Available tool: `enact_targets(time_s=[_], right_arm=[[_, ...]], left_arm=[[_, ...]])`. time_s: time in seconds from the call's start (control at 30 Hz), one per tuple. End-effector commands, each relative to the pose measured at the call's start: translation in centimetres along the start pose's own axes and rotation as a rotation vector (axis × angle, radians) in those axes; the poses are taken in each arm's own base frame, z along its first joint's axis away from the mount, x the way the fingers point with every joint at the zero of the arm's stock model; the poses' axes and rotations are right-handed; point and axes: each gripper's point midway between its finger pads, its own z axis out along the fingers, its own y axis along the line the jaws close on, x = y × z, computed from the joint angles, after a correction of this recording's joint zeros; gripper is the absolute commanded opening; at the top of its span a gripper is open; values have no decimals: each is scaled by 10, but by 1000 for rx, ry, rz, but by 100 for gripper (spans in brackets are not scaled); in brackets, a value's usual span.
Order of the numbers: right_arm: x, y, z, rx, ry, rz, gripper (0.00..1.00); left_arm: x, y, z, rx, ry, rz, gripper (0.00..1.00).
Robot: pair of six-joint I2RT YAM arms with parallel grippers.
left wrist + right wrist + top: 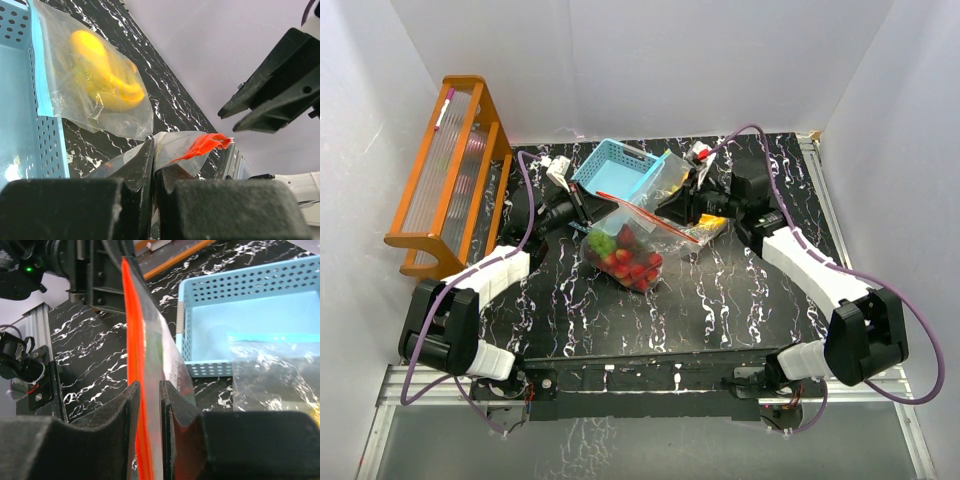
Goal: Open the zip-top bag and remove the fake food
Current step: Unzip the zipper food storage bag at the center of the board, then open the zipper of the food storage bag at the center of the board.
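Note:
The clear zip-top bag point(638, 232) with a red zip strip point(132, 355) hangs from my left gripper over the middle of the black marbled table. The fake food point(625, 258), red strawberries and green grapes, sags in the bag's bottom. My left gripper point(153, 150) is shut on the clear film at the bag's left corner, with the red zip point(205, 145) just beyond it. My right gripper point(150, 385) has its jaws slightly open beside the bag's top edge, with nothing between them. From above, the left gripper point(586, 214) and the right gripper point(682, 214) flank the bag.
A light-blue slotted basket point(615, 168) stands tilted behind the bag. A second clear bag with yellow bananas point(105, 75) lies against the basket. An orange wooden rack point(450, 170) stands at the far left. White walls enclose the table.

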Motion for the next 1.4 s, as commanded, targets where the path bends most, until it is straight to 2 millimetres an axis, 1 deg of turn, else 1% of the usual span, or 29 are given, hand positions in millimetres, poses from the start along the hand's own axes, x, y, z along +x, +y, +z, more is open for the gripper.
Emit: enact_targets(time_s=[0.0, 0.07, 0.1, 0.17, 0.27, 0.43, 0.5, 0.77, 0.93, 1.03, 1.07, 1.17, 1.27, 1.37], right_arm=[[-29, 25, 9, -65, -64, -101, 31], [-25, 29, 11, -68, -59, -105, 39], [-23, 28, 12, -60, -55, -104, 41], [-18, 23, 14, -36, -42, -99, 41], [-15, 14, 16, 5, -28, -93, 40], [-28, 5, 13, 73, -52, -122, 32], [-29, 3, 13, 82, -43, -131, 31], [-13, -1, 17, 75, -16, -112, 31], [-3, -11, 22, 96, 2, -98, 31], [-2, -17, 20, 131, 6, -96, 31], [-3, -17, 20, 138, 6, -99, 33], [-6, -16, 16, 148, -2, -107, 43], [-11, -9, 14, 133, -14, -117, 51], [-7, -5, 16, 116, -12, -118, 53]], left_arm=[[-6, -13, 1, 49, -14, 22, 0], [-6, -13, 0, 46, -17, 23, 0], [-7, -13, 0, 46, -19, 23, 0], [-8, -15, 0, 51, -21, 24, 0], [-10, -19, -1, 58, -26, 28, 0], [-14, -22, -1, 63, -39, 36, 0], [-14, -22, -2, 65, -41, 37, 0], [-14, -24, -3, 70, -42, 35, 0], [-14, -25, -4, 75, -42, 31, 0], [-13, -25, -3, 77, -40, 26, 0], [-12, -24, -3, 76, -39, 23, 0], [-10, -22, -2, 77, -35, 13, 0], [-9, -21, -1, 80, -33, 5, 0], [-10, -22, -1, 83, -31, 4, 0]])
